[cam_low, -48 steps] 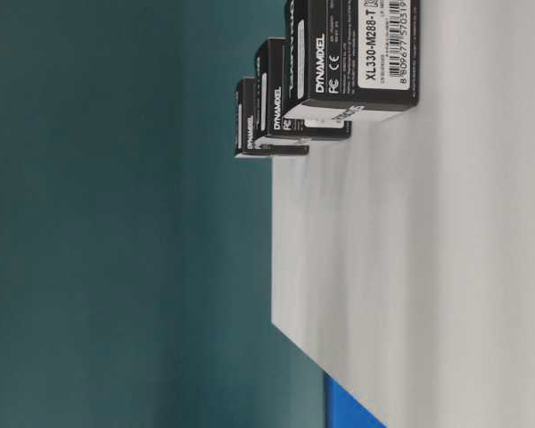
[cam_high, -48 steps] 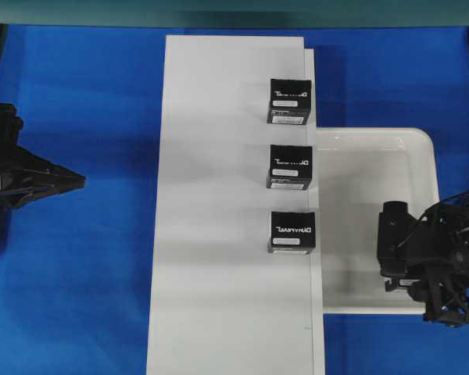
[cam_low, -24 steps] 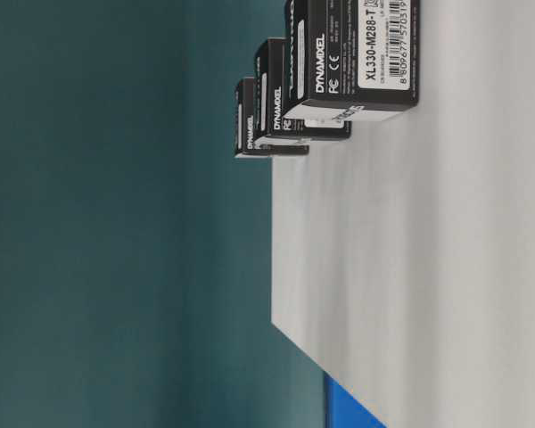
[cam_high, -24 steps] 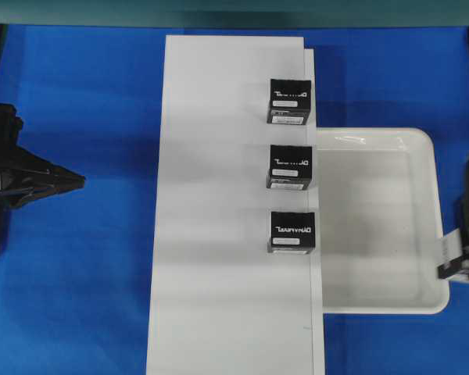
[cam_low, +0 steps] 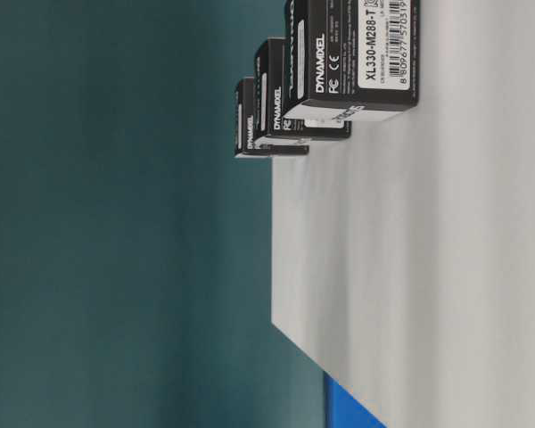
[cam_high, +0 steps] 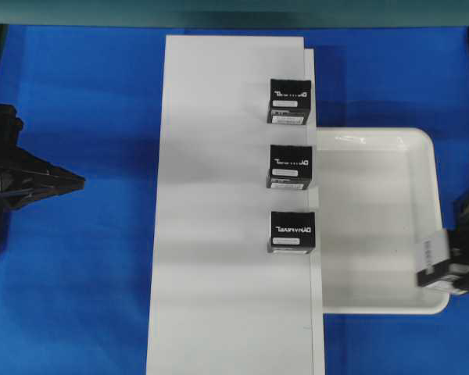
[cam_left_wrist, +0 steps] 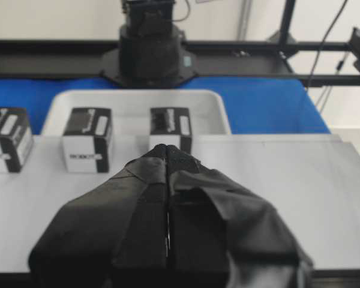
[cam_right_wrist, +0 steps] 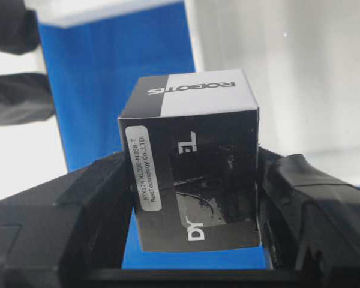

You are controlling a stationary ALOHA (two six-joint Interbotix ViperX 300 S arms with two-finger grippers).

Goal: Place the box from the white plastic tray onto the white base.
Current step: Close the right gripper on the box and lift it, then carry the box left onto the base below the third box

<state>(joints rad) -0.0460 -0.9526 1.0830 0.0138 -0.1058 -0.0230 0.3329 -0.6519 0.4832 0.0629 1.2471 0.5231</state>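
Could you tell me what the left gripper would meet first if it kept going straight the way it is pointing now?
Probably the white base: the shut left gripper points at its near edge. If it rides above the board, the rightmost lettered box in the left wrist view lies next in line; height is unclear.

Between my right gripper's black padded fingers (cam_right_wrist: 78,204) sits the small black cuboid box (cam_right_wrist: 192,162). I read "ROBOTIS" on its white-and-grey end face, and its white sticker says "BTX124 XL330-M288-T" over "BestTechnology Co.,LTD.". From table level, the nearest black lettered carton (cam_low: 352,55) reads "DYNAMIXEL", "XL330-M288-T", with FC and CE marks and a barcode whose digits I can't fully make out. The two cartons behind it also show "DYNAMIXEL".
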